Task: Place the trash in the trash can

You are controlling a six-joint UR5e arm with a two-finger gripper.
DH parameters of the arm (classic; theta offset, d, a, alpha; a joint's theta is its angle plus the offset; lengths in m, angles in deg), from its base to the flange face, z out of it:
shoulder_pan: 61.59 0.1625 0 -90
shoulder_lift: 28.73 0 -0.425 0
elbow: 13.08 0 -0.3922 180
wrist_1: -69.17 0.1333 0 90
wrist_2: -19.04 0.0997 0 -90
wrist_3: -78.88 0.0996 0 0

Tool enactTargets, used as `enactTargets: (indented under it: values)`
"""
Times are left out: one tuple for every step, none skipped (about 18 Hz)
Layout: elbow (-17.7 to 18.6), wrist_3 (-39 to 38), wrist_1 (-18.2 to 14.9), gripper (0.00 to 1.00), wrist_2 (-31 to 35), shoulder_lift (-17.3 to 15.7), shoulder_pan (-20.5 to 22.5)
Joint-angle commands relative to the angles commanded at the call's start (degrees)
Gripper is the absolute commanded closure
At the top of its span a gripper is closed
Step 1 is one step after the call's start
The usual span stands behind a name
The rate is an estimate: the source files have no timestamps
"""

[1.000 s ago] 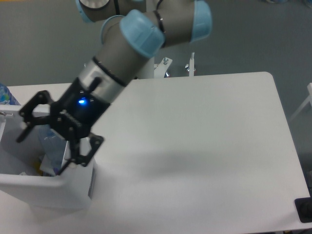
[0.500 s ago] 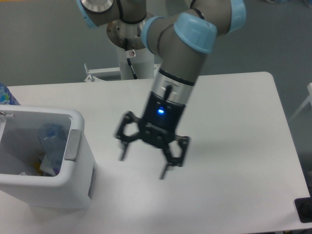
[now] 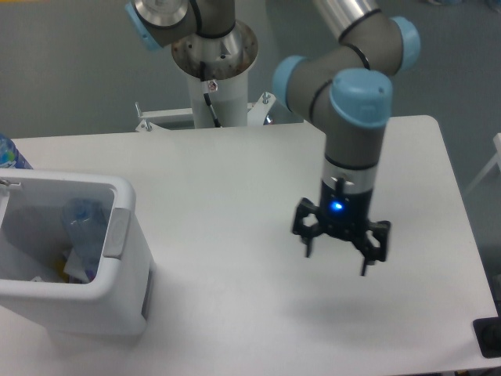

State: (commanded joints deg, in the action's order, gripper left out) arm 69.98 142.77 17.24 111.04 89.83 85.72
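Observation:
The white boxy trash can (image 3: 135, 258) stands at the table's left edge, with a grey handle tab on its right rim. Inside it lies the crushed clear bluish bottle (image 3: 84, 223), and below the bottle a white folded sheet (image 3: 76, 265) partly shows. My gripper (image 3: 337, 262) hangs open over the right half of the table, far from the can, with nothing between its fingers.
The arm's base column (image 3: 215, 78) rises behind the table's far edge. A blue-printed object (image 3: 9, 153) pokes in at the far left edge. A dark object (image 3: 489, 337) sits on the table's near right corner.
My gripper has swung from over the trash can rightward across the table to its right half, staying open. The bottle and sheet stay in the can.

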Motion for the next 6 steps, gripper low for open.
enactTargets:
  values:
    - [-0.27, 0.35, -0.27, 0.00, 0.89, 0.27, -0.44]
    - [-0.27, 0.97, -0.36, 0.00, 0.90, 0.44, -0.53]
    - [-0.18, 1.76, -0.36, 0.00, 0.90, 0.45, -0.62]
    - [-0.10, 2.46, -0.45, 0.00, 0.90, 0.45, -0.62]
    - [0.17, 2.82, -0.45, 0.00, 0.90, 0.36, -0.62]
    - [0.26, 2.91, -0.36, 0.00, 0.90, 0.36, -0.62]
